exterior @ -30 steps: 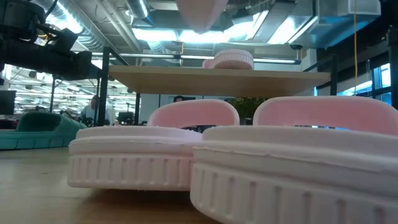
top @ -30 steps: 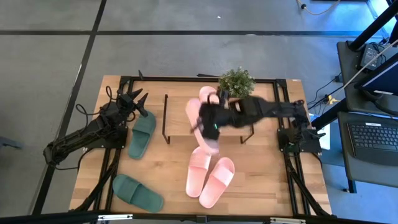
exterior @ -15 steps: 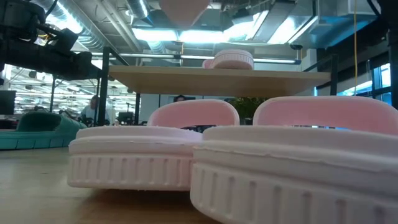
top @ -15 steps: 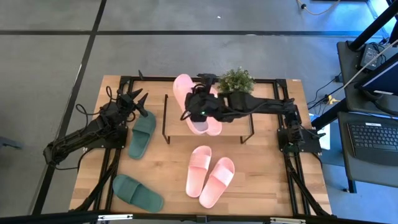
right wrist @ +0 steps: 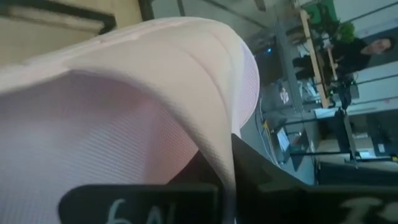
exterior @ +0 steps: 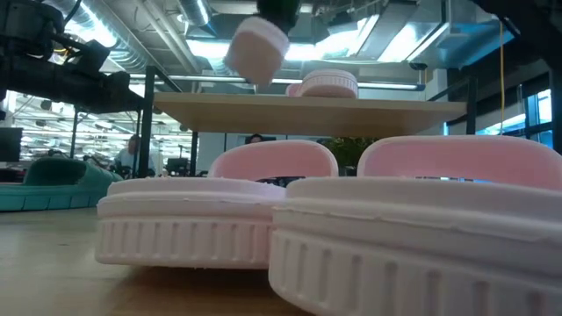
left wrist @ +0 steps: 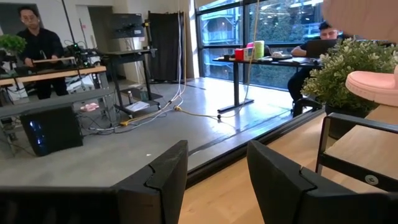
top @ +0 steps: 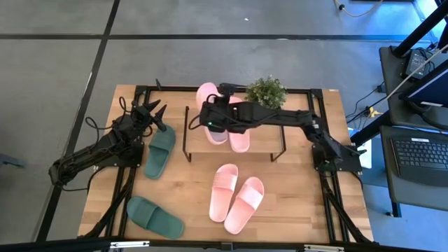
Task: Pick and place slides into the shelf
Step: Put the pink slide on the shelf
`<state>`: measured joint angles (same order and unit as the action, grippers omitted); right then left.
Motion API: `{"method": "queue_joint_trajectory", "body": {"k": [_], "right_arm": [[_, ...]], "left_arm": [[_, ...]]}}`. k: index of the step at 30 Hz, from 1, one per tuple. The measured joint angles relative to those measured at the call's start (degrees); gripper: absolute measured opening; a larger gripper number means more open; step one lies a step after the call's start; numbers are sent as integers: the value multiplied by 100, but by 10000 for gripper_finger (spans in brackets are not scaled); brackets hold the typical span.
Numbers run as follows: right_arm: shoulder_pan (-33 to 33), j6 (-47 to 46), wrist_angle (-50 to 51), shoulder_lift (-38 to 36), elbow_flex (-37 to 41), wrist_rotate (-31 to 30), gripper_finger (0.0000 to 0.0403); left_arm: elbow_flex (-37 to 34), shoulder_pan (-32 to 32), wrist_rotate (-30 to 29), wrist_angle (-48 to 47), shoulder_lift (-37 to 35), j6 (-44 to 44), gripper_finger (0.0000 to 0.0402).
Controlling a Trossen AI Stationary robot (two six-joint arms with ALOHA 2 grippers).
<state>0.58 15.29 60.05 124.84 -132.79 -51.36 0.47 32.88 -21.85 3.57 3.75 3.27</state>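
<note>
My right gripper (top: 212,119) is stretched out over the left part of the shelf (top: 264,141) and is shut on a light pink slide (top: 207,94). In the low view that slide (exterior: 256,48) hangs tilted in the air above the shelf's wooden board (exterior: 307,114). A second pink slide (top: 239,140) lies flat on the board. Two more pink slides (top: 224,187) (top: 245,204) lie sole-down on the table in front of the shelf. Two dark green slides (top: 159,150) (top: 155,217) lie on the table's left side. My left gripper (top: 150,110) hovers open beyond the upper green slide. My right gripper holds the pink slide by its wide strap (right wrist: 155,93), which fills the right wrist view; one dark finger (right wrist: 255,174) shows against the strap's edge. It comes from above and the table's right. The slide is lifted clear and tilted above the shelf board.
A small potted plant (top: 266,91) stands at the shelf's far right corner, close to my right arm. Black frame rails run along both sides of the table (top: 175,189). Bare wood lies between the shelf and the green slides.
My right gripper has carried the pink slide from the shelf's near edge slightly down and across over the board toward its far left part. The slide has turned about in the hold and has come down into the low view. My left arm has kept still.
</note>
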Motion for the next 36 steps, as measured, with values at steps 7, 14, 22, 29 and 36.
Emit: {"method": "queue_joint_trajectory", "body": {"k": [7, 14, 22, 29, 36], "right_arm": [[83, 24, 114, 326, 0, -1, 13], [185, 22, 181, 523, 0, 5, 13], [360, -278, 366, 571, 0, 250, 13], [413, -349, 569, 662, 0, 468, 13], [413, -450, 637, 708, 0, 543, 13]], "left_arm": [[0, 0, 0, 0, 0, -3, 159], [0, 0, 0, 0, -1, -7, 159], [0, 0, 0, 0, -2, -7, 159], [0, 0, 0, 0, -2, -7, 159], [0, -2, 0, 0, -2, -7, 159]]}}
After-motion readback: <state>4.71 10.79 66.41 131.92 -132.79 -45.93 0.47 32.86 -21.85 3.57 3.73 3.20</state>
